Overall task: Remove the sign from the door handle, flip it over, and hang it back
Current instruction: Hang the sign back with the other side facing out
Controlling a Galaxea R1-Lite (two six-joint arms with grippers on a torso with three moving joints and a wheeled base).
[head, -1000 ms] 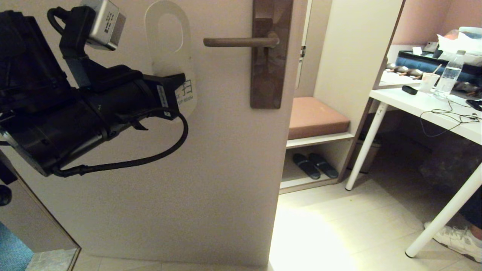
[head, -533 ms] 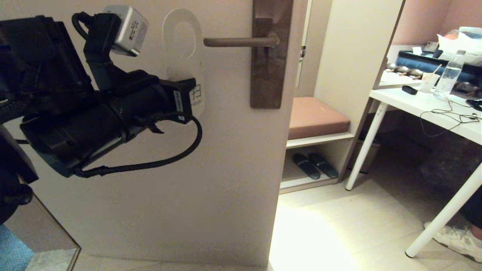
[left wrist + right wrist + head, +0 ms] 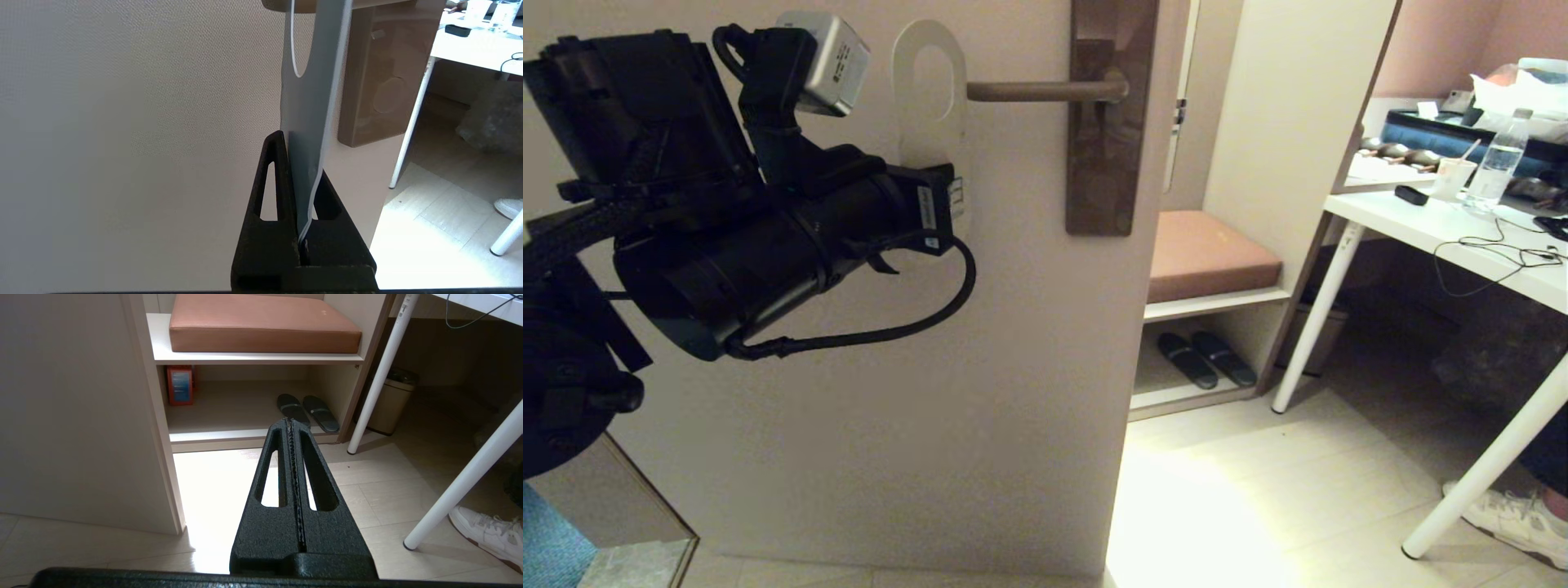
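The left pincer (image 3: 300,171) is clenched on the bottom of the sign (image 3: 929,98). The sign's hole is right at the tip of the door handle (image 3: 1045,90) — not hung yet. The right pincer (image 3: 291,428) — pressed together, holding nothing — waits low, below the handle.

The head camera looks forward and down at the door (image 3: 1013,343), near it. The left wrist camera looks along its end effector (image 3: 300,163), very close to the same door. The right wrist camera faces low at the slippers (image 3: 307,410), which the head view also shows.
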